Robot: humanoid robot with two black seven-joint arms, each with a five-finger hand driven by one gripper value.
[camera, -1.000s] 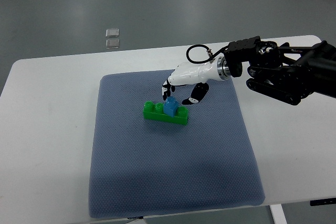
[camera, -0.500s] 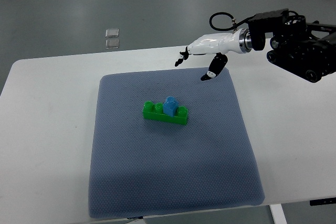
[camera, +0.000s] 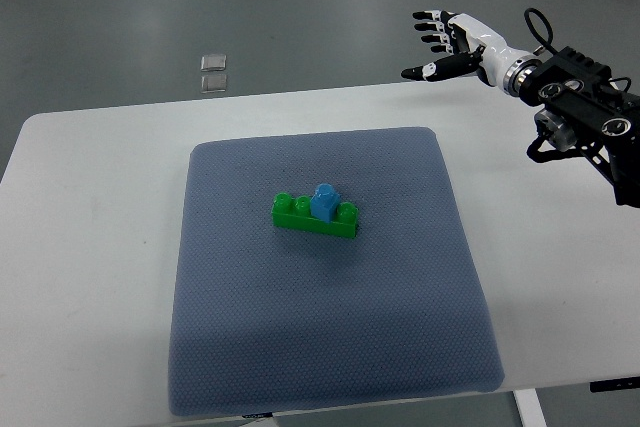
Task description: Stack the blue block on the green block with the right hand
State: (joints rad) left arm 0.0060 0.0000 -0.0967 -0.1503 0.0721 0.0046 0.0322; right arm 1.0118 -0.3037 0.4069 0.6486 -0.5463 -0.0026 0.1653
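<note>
On the grey mat (camera: 330, 347), the blue block (camera: 324, 201) is seated atop the green block (camera: 314, 217). Being light, rigid plastic, it would be pinched at its sides. The right hand (camera: 452, 44) is held spread and empty, well apart.

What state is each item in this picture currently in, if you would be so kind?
blue block: stacked on the green block, free of any grasp.
green block: lying flat on the mat, carrying the blue block.
mat: spread flat on the table.
right hand: raised beyond the table's far edge, fingers spread, empty.

Blue block (camera: 324, 201) seemingly seated atop green block (camera: 315, 215).
</note>
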